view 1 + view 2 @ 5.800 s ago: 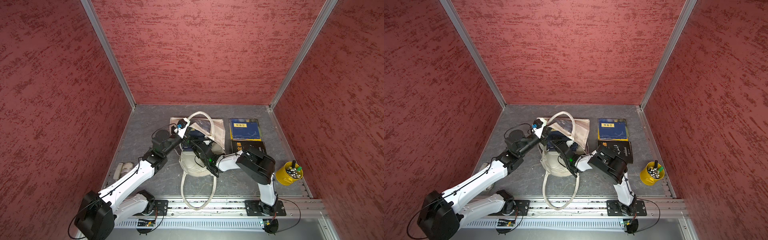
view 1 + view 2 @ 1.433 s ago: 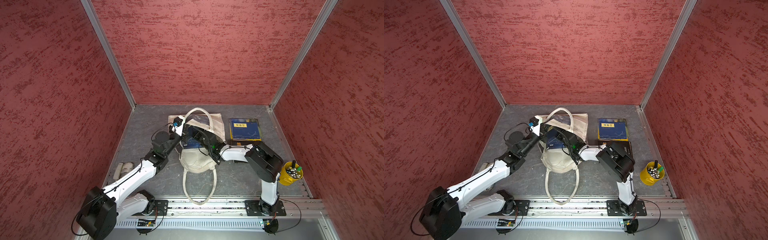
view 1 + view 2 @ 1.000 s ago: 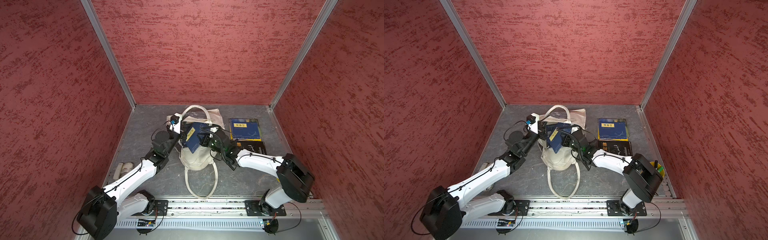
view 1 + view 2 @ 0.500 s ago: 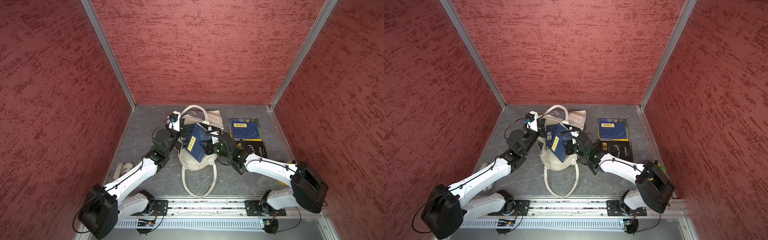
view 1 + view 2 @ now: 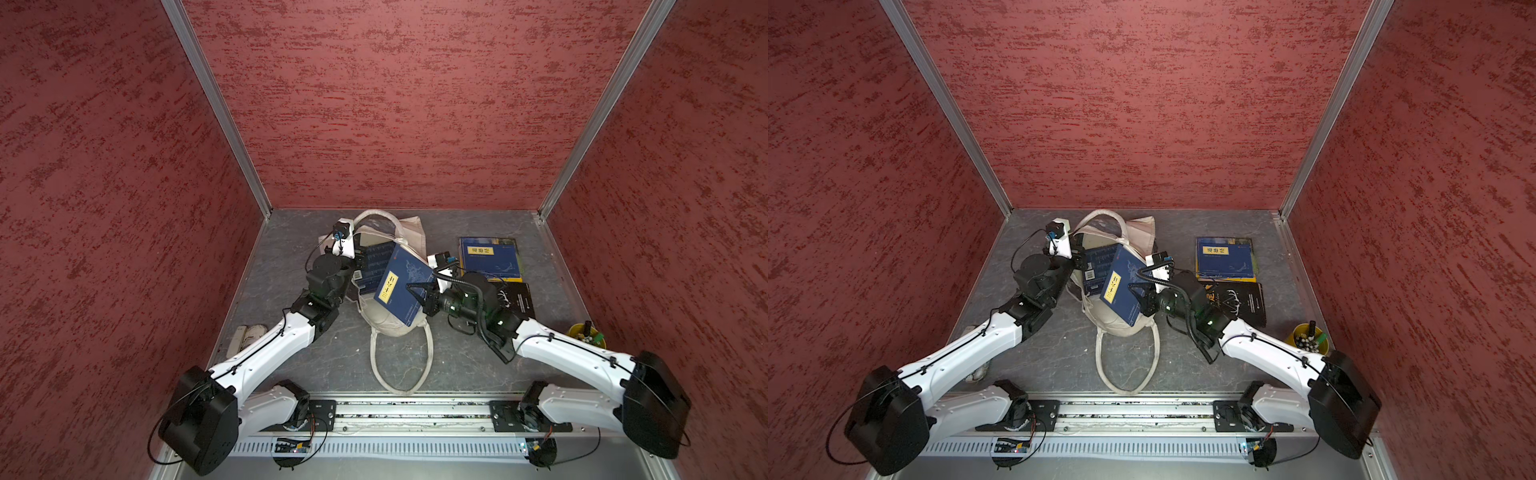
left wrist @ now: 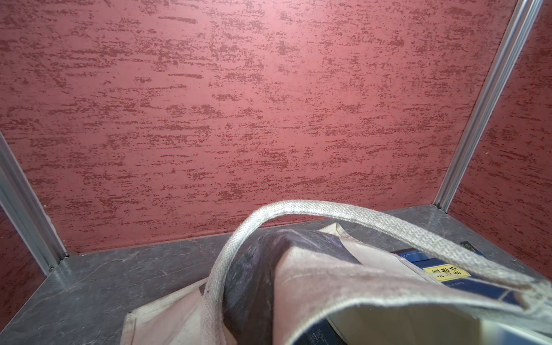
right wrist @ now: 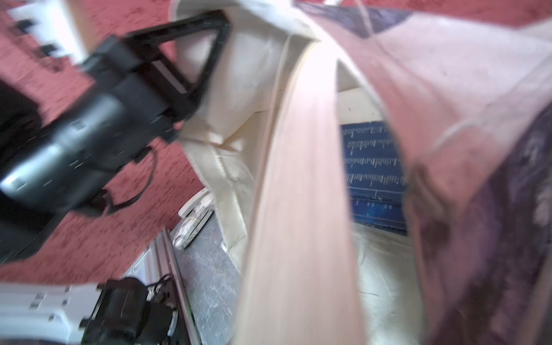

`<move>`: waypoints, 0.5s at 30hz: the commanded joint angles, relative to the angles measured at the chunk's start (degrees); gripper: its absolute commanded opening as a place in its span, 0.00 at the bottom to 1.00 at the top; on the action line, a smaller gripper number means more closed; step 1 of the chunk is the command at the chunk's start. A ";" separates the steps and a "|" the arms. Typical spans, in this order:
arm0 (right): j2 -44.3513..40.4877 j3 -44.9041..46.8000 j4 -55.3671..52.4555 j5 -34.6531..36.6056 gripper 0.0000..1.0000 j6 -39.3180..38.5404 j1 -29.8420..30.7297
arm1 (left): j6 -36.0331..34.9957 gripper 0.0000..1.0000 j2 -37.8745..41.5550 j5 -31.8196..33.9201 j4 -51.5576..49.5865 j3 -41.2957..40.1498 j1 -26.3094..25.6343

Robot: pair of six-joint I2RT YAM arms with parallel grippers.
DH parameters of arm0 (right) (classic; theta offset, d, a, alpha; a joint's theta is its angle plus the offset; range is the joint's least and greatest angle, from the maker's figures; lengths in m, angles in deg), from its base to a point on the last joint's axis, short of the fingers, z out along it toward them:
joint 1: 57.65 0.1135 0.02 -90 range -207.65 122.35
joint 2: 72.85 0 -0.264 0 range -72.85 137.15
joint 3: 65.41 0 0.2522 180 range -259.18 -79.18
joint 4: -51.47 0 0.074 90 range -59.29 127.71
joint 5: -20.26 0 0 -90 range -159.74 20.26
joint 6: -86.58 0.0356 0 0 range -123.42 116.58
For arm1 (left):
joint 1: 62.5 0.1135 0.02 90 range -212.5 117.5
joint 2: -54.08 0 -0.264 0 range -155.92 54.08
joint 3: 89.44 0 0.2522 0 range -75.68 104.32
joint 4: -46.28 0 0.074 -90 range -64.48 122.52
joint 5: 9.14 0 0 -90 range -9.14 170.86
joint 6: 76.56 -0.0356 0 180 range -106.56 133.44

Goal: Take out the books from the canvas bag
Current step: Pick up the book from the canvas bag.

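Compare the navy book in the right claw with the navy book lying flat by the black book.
The held book is tilted over the canvas bag; the resting book lies flat. The right claw clamps the held book; the resting book is untouched. Both are navy with a yellow title label.

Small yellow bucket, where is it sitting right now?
In a top view, the small yellow bucket stands near the grey tabletop's right edge, beside the white right arm, nearer the robot than the flat black book.
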 commanded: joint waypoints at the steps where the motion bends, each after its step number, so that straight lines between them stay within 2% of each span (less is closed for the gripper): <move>1: -5.93 0.67 6.39 -1.24 0.00 -5.15 -0.28 | 1.83 0.00 0.24 1.84 1.58 2.50 0.67; 6: -12.92 0.88 7.15 16.27 0.00 0.66 -0.36 | 2.54 0.00 -0.12 0.63 0.90 2.87 1.02; 10: -18.57 2.93 10.66 25.59 0.00 4.96 -0.69 | 2.54 0.00 -0.21 -1.65 -1.05 3.04 1.07; 15: -19.71 0.68 4.08 40.43 0.00 8.14 -2.27 | 1.93 0.00 -0.14 -3.76 -0.56 2.62 1.16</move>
